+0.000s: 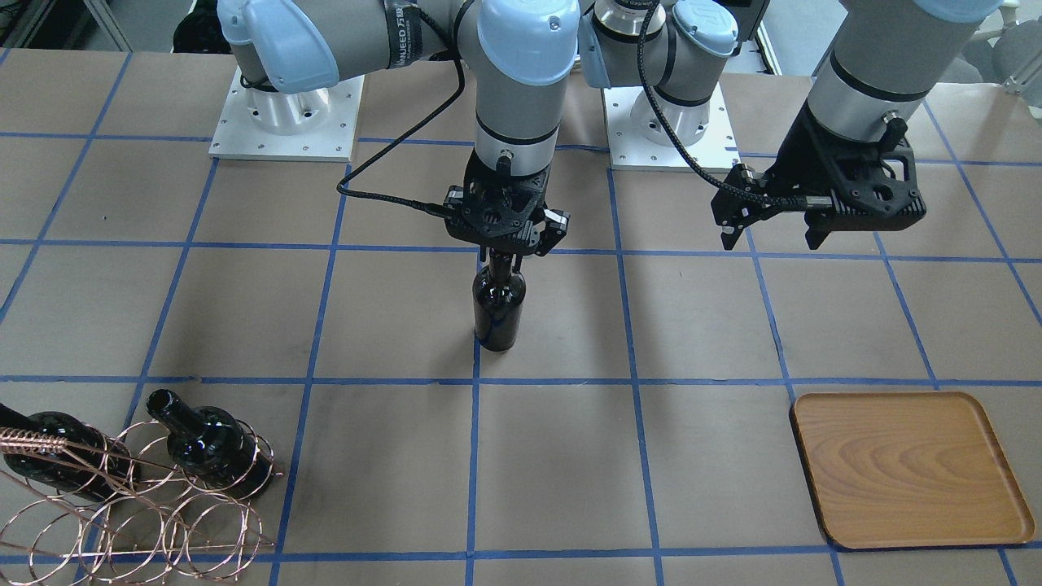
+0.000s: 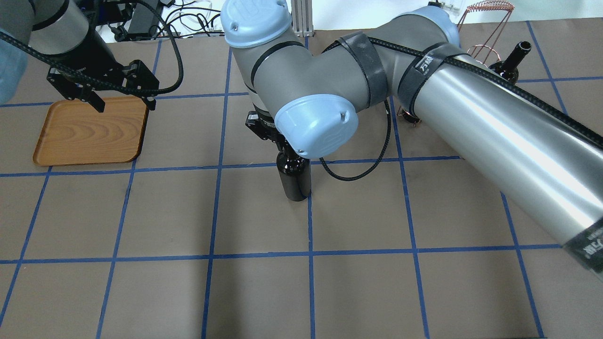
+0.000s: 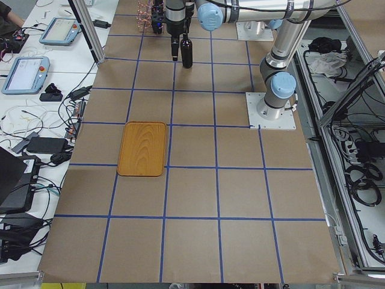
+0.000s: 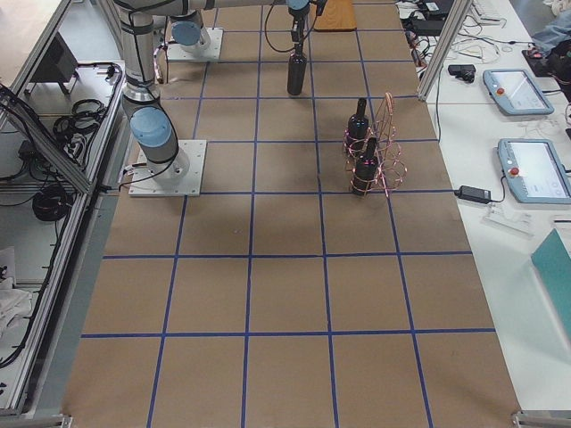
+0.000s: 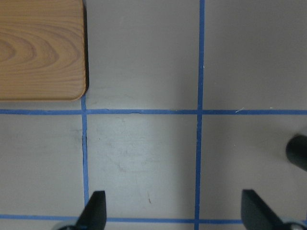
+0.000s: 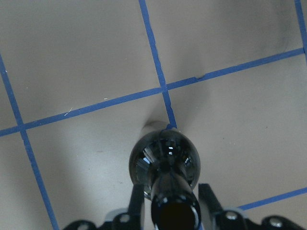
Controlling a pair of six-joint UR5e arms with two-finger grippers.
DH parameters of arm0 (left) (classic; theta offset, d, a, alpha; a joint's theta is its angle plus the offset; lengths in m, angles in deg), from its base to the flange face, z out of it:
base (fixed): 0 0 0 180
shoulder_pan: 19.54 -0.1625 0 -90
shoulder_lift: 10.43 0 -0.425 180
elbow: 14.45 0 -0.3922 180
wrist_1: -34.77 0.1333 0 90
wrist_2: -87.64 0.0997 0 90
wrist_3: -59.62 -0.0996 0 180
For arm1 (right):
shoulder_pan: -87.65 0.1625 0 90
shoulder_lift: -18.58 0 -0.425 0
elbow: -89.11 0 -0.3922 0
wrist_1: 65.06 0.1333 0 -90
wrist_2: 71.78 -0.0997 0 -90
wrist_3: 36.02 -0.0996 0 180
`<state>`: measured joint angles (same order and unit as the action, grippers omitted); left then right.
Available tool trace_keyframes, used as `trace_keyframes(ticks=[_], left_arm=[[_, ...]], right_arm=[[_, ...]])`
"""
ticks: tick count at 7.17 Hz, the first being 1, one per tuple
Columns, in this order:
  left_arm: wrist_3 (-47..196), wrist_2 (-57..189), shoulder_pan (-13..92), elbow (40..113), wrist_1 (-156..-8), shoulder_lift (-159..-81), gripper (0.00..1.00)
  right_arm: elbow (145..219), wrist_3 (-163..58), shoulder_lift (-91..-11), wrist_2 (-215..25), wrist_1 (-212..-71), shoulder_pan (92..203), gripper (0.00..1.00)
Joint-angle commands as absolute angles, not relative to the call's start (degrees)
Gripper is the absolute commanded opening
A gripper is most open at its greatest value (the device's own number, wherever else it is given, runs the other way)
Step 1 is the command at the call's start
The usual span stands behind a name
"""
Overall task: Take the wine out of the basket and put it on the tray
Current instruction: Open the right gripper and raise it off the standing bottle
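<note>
Silver-grey tubular arms (image 2: 494, 141), pale-blue joint caps (image 2: 315, 123), black braided cables (image 1: 383, 196), black end effectors (image 1: 771, 242).

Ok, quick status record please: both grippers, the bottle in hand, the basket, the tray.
right gripper: opening around the wine's neck
wine: upright, between basket and tray; contact with the surface unclear
left gripper: open, empty, beside the tray, not over it
tray: empty
basket: two other bottles in it

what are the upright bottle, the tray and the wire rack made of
Bottle: dark glass, likely, given its glossy reflections. Tray: light-brown wood or wood-look finish, showing grain. Rack: thin copper-coloured wire, probably metal, bent into loops.
</note>
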<state>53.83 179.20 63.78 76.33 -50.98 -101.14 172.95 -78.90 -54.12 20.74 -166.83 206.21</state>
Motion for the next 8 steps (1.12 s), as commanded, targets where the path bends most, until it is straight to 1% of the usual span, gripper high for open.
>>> trace_keyframes(ticks=[1, 5, 6, 8], left_arm=[[53.82, 179.57, 63.78, 76.34, -51.53, -101.22, 1.0], [53.73, 179.4, 63.78, 76.34, -50.75, -101.92, 1.0], [52.25, 179.31, 63.78, 76.34, -50.74, -101.92, 1.0], [51.88, 179.49, 64.48, 76.16, -49.96, -102.27, 1.0]], right_arm=[[172.96, -78.12, -54.02, 20.68, -166.75, 206.21, 1.0], [172.43, -76.81, -55.42, 20.94, -166.75, 205.6, 1.0], [172.43, -70.79, -56.39, 22.51, -166.57, 203.77, 1.0], [172.6, -59.02, -59.89, 23.32, -163.43, 195.8, 1.0]])
